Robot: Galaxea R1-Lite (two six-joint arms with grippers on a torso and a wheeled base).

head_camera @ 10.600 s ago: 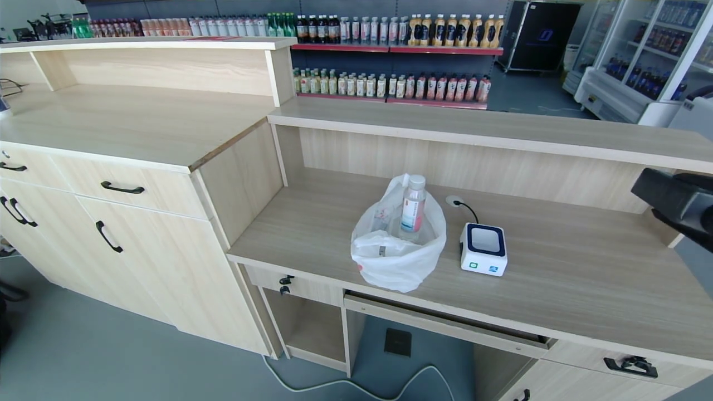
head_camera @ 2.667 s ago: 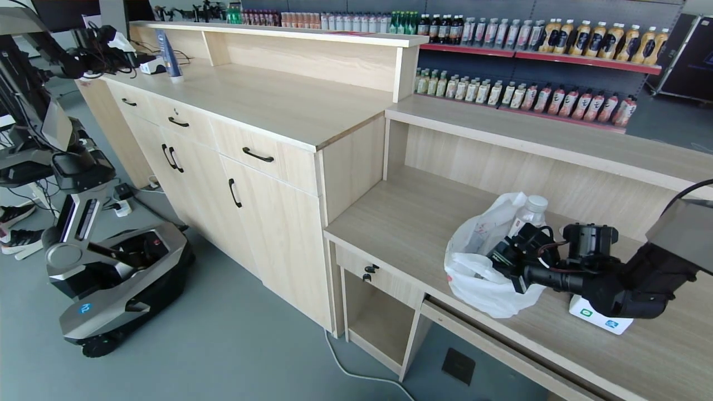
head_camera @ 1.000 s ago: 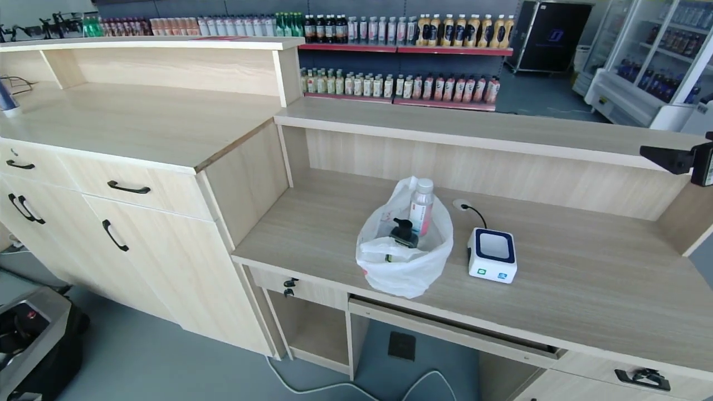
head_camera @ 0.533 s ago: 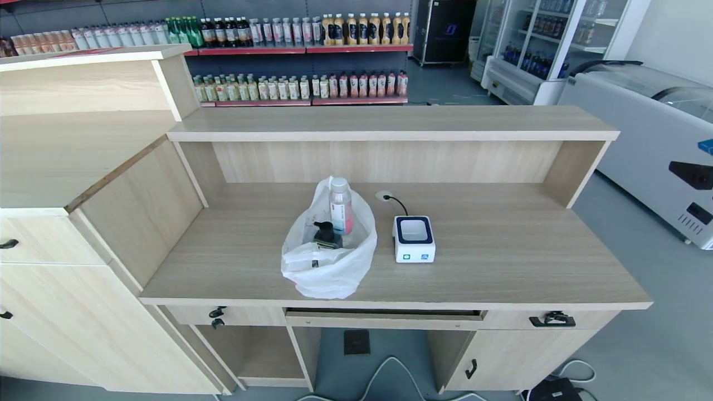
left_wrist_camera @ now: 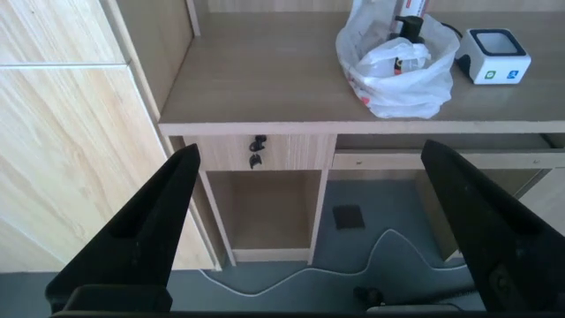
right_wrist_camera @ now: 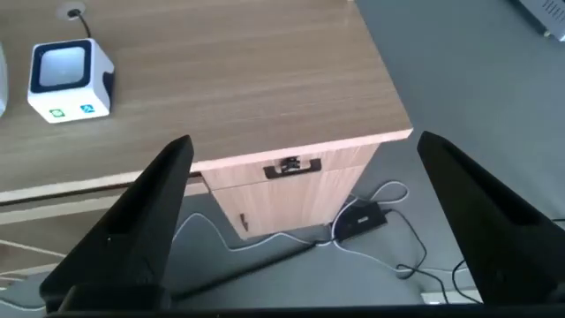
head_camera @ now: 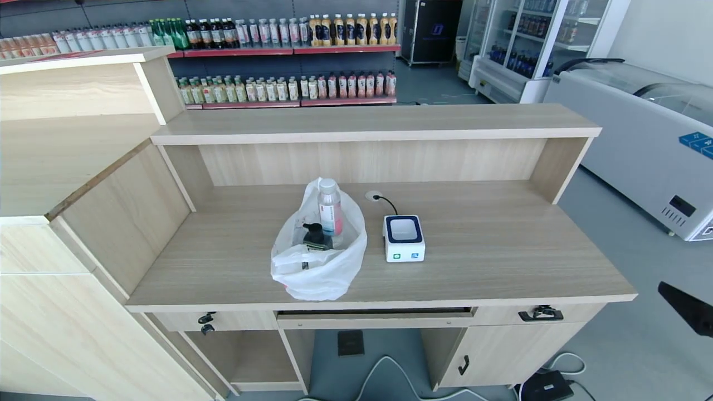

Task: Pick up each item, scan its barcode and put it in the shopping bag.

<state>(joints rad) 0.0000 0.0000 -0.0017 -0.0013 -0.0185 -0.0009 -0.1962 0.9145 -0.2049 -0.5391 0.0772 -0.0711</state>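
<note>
Fingers (left_wrist_camera: 141, 230) of the left gripper (left_wrist_camera: 309, 155) stand spread wide with nothing between them, and the right gripper (right_wrist_camera: 305, 143) is likewise parted and empty. Both hang in front of the light wooden counter (head_camera: 490, 245), the left toward its left end and the right off its right end, well apart from the goods. The thin white plastic shopping bag (head_camera: 317, 267) sits on the counter with its mouth open. Inside it a clear plastic bottle with a pink label and white cap (head_camera: 330, 211) stands upright, with a dark pump-top bottle (head_camera: 315, 236) just in front of it. The white box-shaped barcode scanner with a dark-framed window (head_camera: 404, 238) rests just beside the bag, on its right. Since both visible items are already bagged, the step in hand looks like the pause after a drop-off. The task seems either finished or waiting on another item. If one remains, the next move calls for finding it and gripping it. Its barcode must then face the scanner window before it goes through the bag's mouth, without toppling the upright bottle.
</note>
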